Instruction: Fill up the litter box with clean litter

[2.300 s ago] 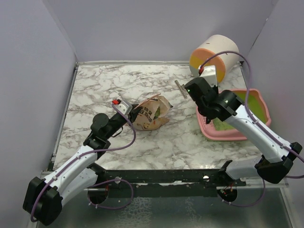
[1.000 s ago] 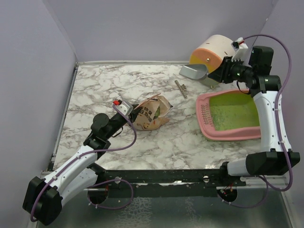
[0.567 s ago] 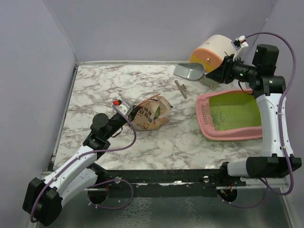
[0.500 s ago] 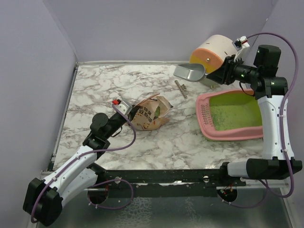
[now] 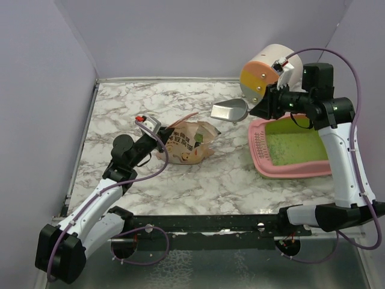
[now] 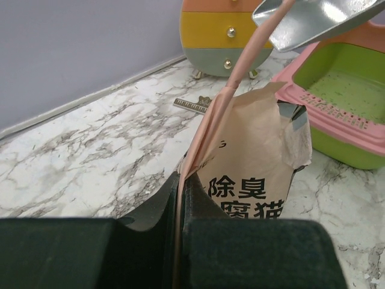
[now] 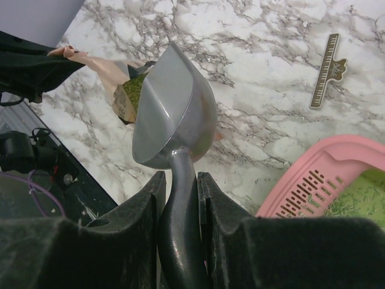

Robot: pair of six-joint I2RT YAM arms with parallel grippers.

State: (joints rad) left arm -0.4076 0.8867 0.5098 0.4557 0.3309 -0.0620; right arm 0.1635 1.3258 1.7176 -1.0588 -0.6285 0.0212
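Litter box [image 5: 260,158] sits at your three o'clock with clean litter [image 5: 295,144] thin inside — you're mid-refill, right gripper [image 5: 263,108] clamped on the seemingly empty scoop [image 5: 228,111], left gripper [image 5: 160,136] pinching the bag [image 5: 192,143] by its edge — so next dip the scoop into the bag mouth at its eight o'clock.

The desk [image 5: 132,108] carries 1 pink litter box [image 5: 258,155] at right, 1 tan paper bag [image 5: 189,144] at centre, 1 small ruler-shaped clip [image 7: 328,71] and 1 banded round drum [image 5: 264,75] at upper right. Above it hangs 1 metal scoop [image 5: 227,111]. There are 2 robot arms: the left arm [image 5: 96,205] at lower left, the right arm [image 5: 340,156] at right.
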